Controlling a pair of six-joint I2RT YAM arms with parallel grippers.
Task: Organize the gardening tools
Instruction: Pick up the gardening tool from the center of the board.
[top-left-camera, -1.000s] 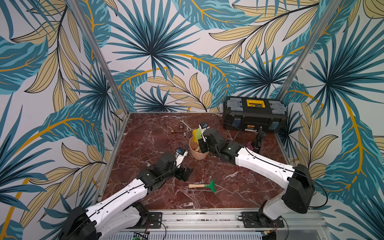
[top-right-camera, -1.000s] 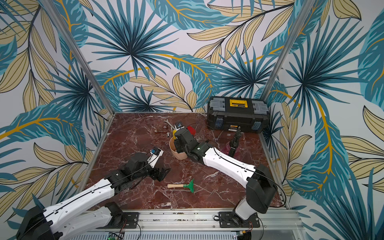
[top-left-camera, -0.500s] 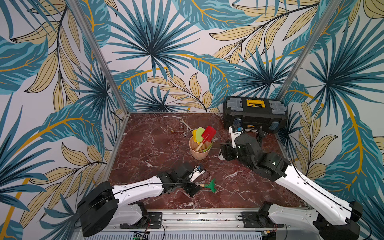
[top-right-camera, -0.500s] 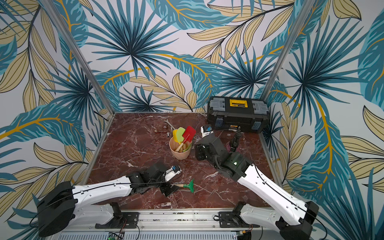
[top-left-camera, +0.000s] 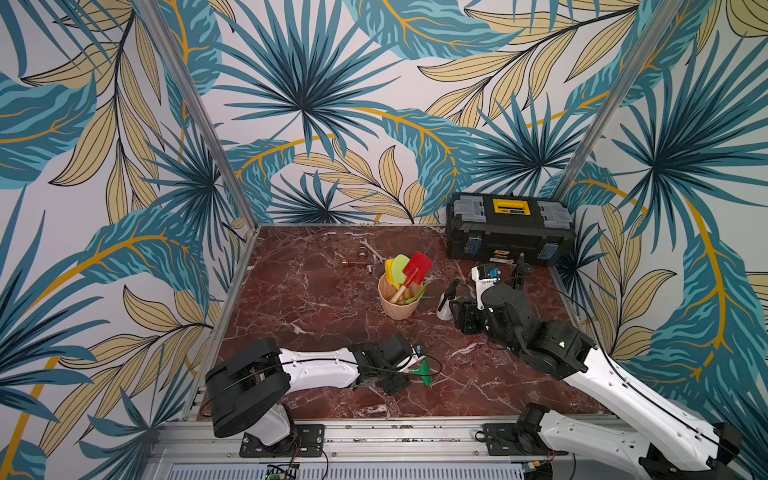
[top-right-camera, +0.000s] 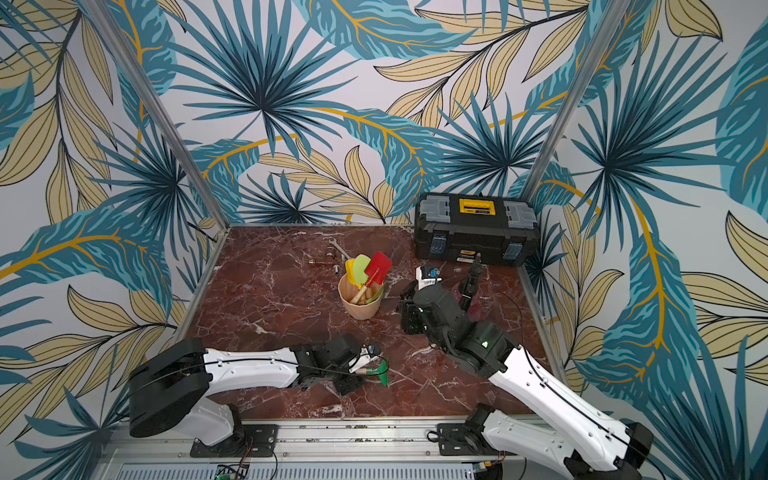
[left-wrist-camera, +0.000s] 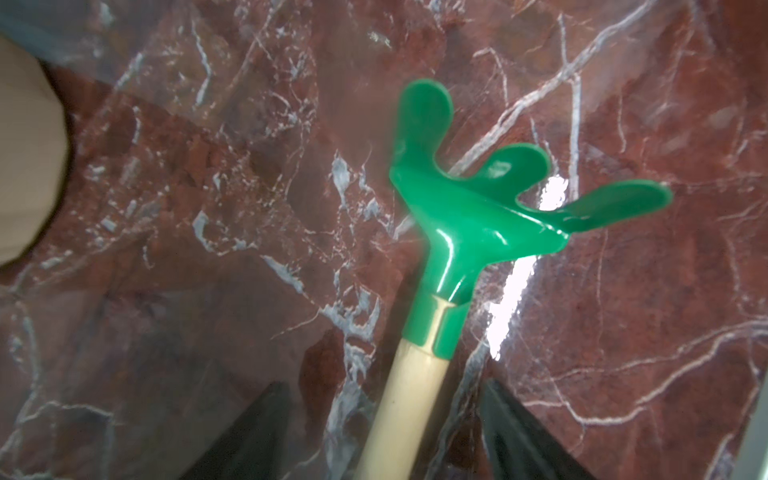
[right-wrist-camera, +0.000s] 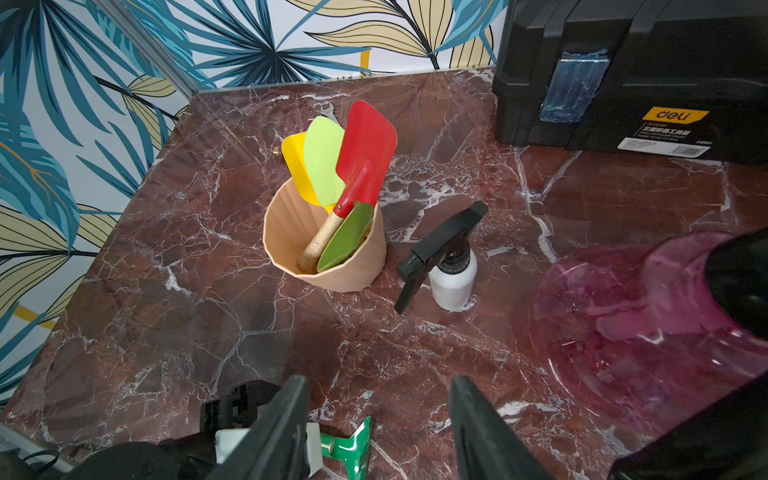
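Green rake (left-wrist-camera: 469, 216), straddled by left end effector (left-wrist-camera: 384, 386), lies apart from pot (top-left-camera: 399, 309).

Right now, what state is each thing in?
Green rake, lying flat.
Left gripper, open astride rake.
Right gripper, open, empty.
Pot, upright.
Red spade, in pot.
Yellow spade, in pot.
Light green spade, in pot.
Dark green spade, in pot.
White spray bottle, upright.
Pink sprayer, upright.
Toolbox, closed.

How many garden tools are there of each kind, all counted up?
Spades: 4: red spade, yellow spade, light green spade, dark green spade
Rakes: 1: green rake
Sprayers: 2: white spray bottle, pink sprayer
Total: 7
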